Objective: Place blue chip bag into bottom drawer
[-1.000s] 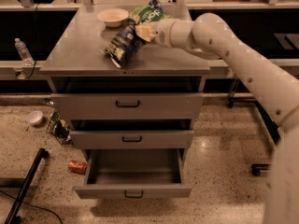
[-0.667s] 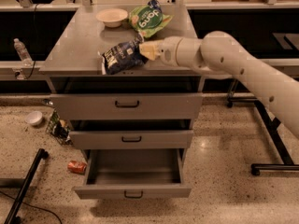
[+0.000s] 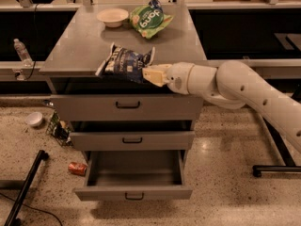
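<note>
Floor bar: a black bar (image 3: 26,189) lies slantwise on the speckled floor at the near left.
Bottom drawer: the bottom drawer (image 3: 134,168) is pulled out toward the camera, its grey tray showing bare and a small black handle centred on its front.
Red can: a red can (image 3: 77,168) lies on the floor just beside the open drawer's left side.
Middle drawer: the middle drawer (image 3: 94,140) sits slightly out from the cabinet.
Top drawer: the top drawer (image 3: 84,107) is pulled partly out from under the tabletop edge.
Floor cup: a small white cup (image 3: 34,119) stands on the floor left of the cabinet.
Claw: the claw (image 3: 146,74) reaches in from the right on a white arm (image 3: 235,86), level with the tabletop's front edge, its cream fingers pinched onto the right end of the bag.
Blue chip bag: the blue chip bag (image 3: 123,62) is in that grip at the front edge of the tabletop, above the top drawer and high above the open drawer; whether it touches the surface cannot be told.
Tabletop: the grey tabletop (image 3: 80,41) carries two more things toward its back.
Green snack bag: a green snack bag (image 3: 149,19) lies back centre.
Bowl: a pale bowl (image 3: 113,17) stands just left of it.
Water bottle: a clear bottle (image 3: 22,52) stands on the low ledge at the far left.
</note>
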Controlling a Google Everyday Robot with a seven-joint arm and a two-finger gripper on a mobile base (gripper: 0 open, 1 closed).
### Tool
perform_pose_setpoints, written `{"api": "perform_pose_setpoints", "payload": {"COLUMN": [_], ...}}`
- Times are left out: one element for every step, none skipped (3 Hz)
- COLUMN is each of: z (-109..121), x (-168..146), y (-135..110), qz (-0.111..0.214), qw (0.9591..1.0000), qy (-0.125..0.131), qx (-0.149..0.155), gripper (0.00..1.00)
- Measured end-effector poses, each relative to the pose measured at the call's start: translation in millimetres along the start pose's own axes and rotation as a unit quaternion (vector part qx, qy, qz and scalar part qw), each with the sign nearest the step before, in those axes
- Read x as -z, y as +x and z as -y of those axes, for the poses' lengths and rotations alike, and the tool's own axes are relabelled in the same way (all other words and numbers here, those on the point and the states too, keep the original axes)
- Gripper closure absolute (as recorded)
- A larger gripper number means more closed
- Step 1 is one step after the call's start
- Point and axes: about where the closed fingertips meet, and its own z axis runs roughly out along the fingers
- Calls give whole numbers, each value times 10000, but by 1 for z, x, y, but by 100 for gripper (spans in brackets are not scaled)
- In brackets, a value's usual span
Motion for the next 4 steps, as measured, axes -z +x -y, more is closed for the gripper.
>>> {"api": "perform_pose_setpoints", "payload": {"z": [-38, -68, -66, -48], "x": [32, 44, 33, 6], "y": [22, 55, 89, 126], "qz": [-105, -281, -467, -731], "qw": [9987, 9959, 9948, 9933], "qy": [-459, -684, -595, -609], "qx": [-171, -523, -685, -653], "gripper": [100, 100, 100, 100]}}
